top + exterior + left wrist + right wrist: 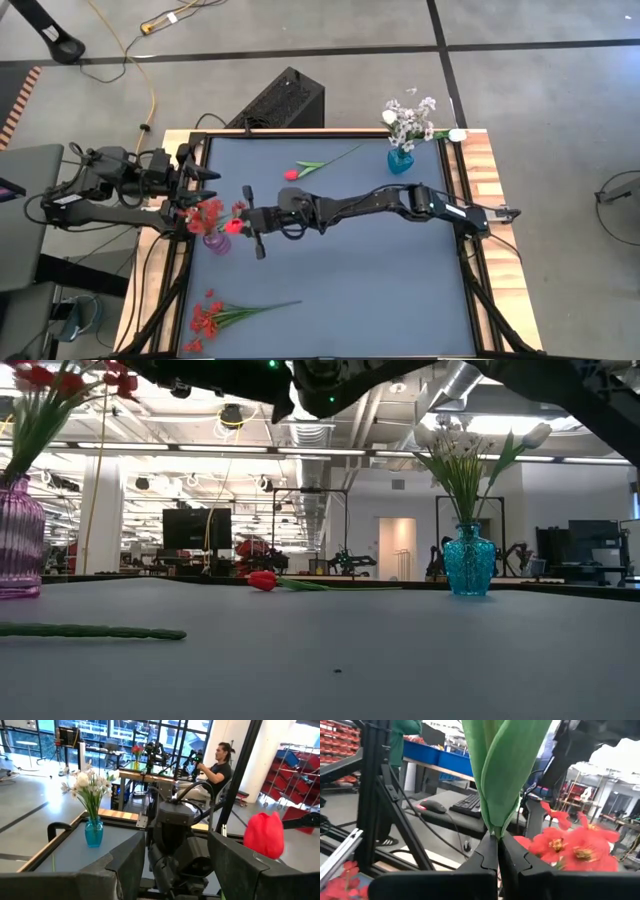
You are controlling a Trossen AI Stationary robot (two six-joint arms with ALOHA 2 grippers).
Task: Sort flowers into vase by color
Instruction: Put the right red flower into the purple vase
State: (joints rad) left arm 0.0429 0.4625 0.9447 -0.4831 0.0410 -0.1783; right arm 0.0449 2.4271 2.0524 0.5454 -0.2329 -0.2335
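From above, I see a dark blue bench (pixel 350 260) with two vases on it. Near the left edge stands a purple vase (pixel 216 243), ribbed glass in the low view, holding red blossoms (pixel 207 214) on green stems. At the far right corner stands a teal vase (pixel 399 160) holding small white blossoms (pixel 408 120) and a white tulip bud (pixel 457 134) that leans out to one side.

My right arm reaches across the bench from the right edge, and its right pincer (pixel 243 222) sits right beside the purple vase. Its wrist camera shows the two fingers pressed together on the green stem and leaf of a red tulip (pixel 234 227), with the vase's red blossoms just next to it. The tulip's red head is held upright, higher than the purple vase.

My left arm waits at the left edge of the bench, its left pincer (pixel 205 176) spread apart and empty, close to the purple vase.

Two flowers lie loose on the bench: another red tulip (pixel 292 173) toward the far side, between the vases, and a cluster of small red blossoms (pixel 207 320) near the front left corner.
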